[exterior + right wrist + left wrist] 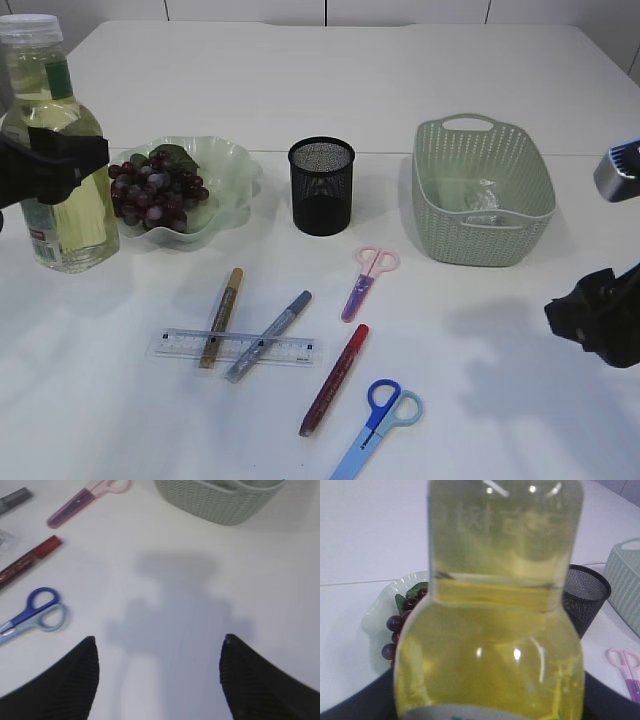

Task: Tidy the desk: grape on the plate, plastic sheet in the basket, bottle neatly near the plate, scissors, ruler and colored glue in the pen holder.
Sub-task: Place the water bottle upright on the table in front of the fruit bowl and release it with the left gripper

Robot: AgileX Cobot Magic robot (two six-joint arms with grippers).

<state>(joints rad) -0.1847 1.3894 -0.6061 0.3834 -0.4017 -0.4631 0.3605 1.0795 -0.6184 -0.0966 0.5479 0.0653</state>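
Bottle (55,150) of yellow liquid clamped in left gripper (50,165), at far left just beside green wavy plate (235,170), grapes (155,192) already on it. Right gripper (160,680) spread wide, empty, above bare table right of basket (485,195); crumpled plastic sheet (483,198) lying inside. Mesh pen holder (322,186) empty as far as visible. Ruler (235,348), three glue pens (gold (221,316), silver (268,336), red (335,378)), pink scissors (368,281) and blue scissors (380,420) all loose on table.

Risks, judged: tall, heavy, top-laden bottle could topple if released tilted or nudged on retreat; could clip plate rim and spill grapes if set too close. Gold and silver pens lying across ruler, likely to roll when ruler lifted.

Writing: embossed characters faint on bottle neck in left wrist view, unreadable; green and red labels too small to read.
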